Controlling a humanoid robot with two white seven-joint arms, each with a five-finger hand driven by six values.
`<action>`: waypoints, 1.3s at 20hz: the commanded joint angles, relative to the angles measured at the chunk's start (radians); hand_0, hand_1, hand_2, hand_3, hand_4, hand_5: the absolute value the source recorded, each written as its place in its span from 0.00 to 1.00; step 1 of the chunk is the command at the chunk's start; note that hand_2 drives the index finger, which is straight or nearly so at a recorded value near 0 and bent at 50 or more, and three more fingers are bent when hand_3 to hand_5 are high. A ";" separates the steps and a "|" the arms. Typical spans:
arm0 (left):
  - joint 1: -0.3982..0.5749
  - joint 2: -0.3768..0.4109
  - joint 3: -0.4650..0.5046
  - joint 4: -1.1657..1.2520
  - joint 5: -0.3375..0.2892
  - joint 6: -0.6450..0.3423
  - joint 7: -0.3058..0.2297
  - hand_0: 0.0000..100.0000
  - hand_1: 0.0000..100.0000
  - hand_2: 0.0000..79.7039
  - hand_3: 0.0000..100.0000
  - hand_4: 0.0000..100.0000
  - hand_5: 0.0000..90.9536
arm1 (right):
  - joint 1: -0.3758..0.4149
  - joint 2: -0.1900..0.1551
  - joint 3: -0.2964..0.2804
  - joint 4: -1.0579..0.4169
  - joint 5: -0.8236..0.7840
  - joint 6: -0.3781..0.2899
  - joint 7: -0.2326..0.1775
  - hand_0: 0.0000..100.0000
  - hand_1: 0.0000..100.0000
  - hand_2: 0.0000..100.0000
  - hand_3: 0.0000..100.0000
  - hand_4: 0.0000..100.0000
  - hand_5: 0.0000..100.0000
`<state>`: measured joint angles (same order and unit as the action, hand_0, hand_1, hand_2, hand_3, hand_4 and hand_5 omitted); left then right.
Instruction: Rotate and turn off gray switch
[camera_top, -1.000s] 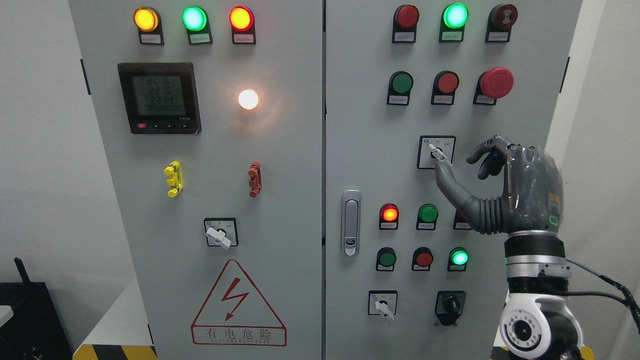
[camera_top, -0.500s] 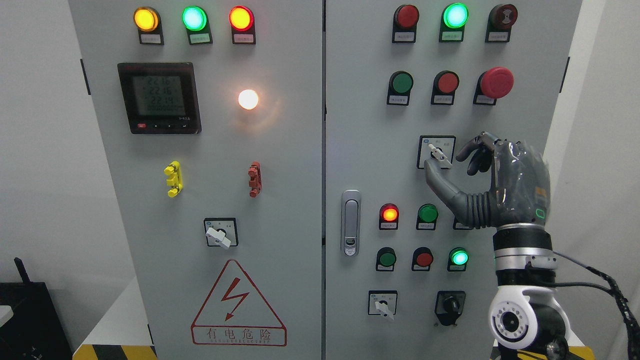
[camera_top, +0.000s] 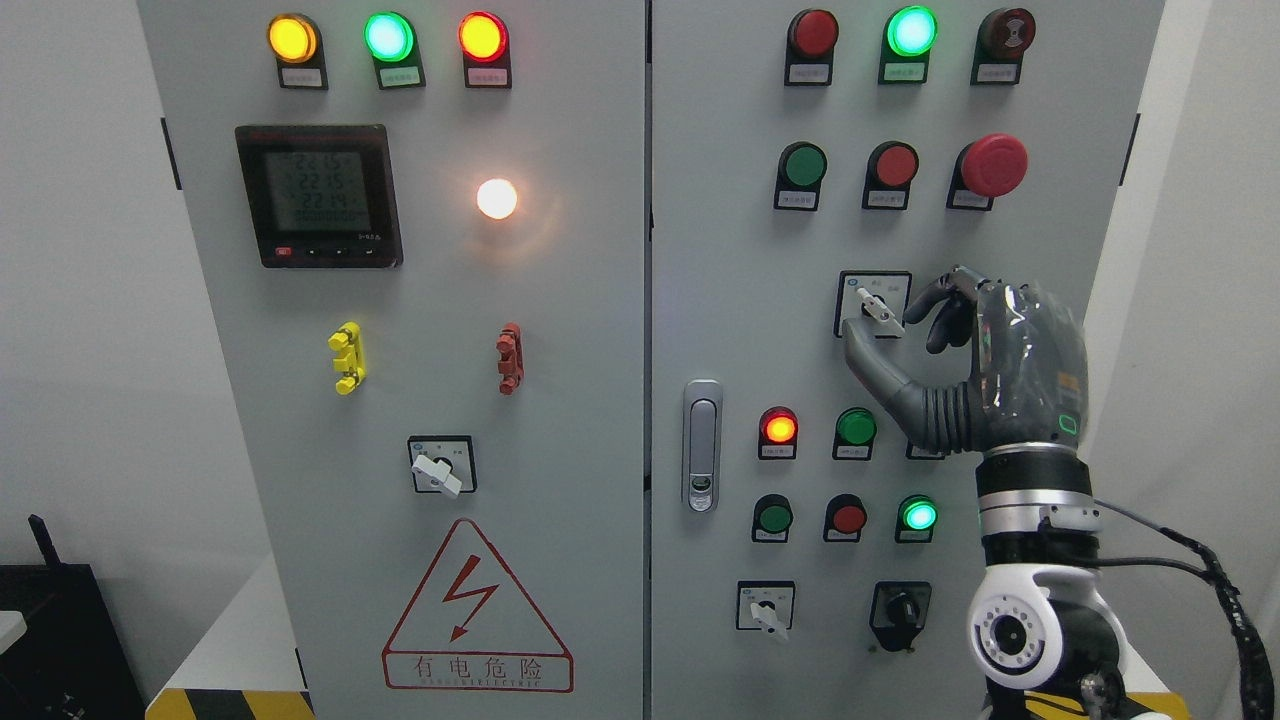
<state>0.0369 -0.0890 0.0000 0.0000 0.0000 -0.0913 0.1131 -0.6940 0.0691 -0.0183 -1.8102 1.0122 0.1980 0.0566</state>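
The gray switch (camera_top: 872, 305) sits mid-right on the right cabinet door (camera_top: 720, 300), its lever slanting from upper left to lower right. The right hand (camera_top: 1000, 370) lies just right of it, thumb below and curled fingers (camera_top: 925, 298) beside the lever's right end. They look narrowly parted around it, though contact is unclear.

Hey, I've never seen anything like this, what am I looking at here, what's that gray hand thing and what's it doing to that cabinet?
This is a single picture from a camera on a humanoid robot's head. It faces a gray electrical cabinet covered with lamps, push buttons, a meter and rotary switches. The right robot hand, coming in from the lower right, has its thumb below and its fingers beside the gray switch, closing around the lever. Whether it already grips it is hard to tell. The left arm is out of view.
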 joint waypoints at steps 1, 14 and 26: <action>0.001 0.000 0.032 0.023 -0.008 0.001 -0.004 0.12 0.39 0.00 0.00 0.00 0.00 | -0.004 0.000 -0.019 0.014 0.000 0.001 -0.001 0.10 0.39 0.57 0.85 0.84 1.00; 0.000 0.000 0.031 0.023 -0.008 0.001 -0.004 0.12 0.39 0.00 0.00 0.00 0.00 | -0.013 0.001 -0.009 0.012 0.002 0.000 0.000 0.11 0.38 0.60 0.86 0.83 1.00; 0.000 0.000 0.032 0.023 -0.008 0.001 -0.004 0.12 0.39 0.00 0.00 0.00 0.00 | -0.015 0.001 -0.006 0.023 0.003 0.003 0.000 0.11 0.42 0.61 0.86 0.83 1.00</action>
<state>0.0370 -0.0890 0.0000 0.0000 0.0000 -0.0913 0.1095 -0.7075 0.0702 -0.0025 -1.7969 1.0155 0.1994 0.0530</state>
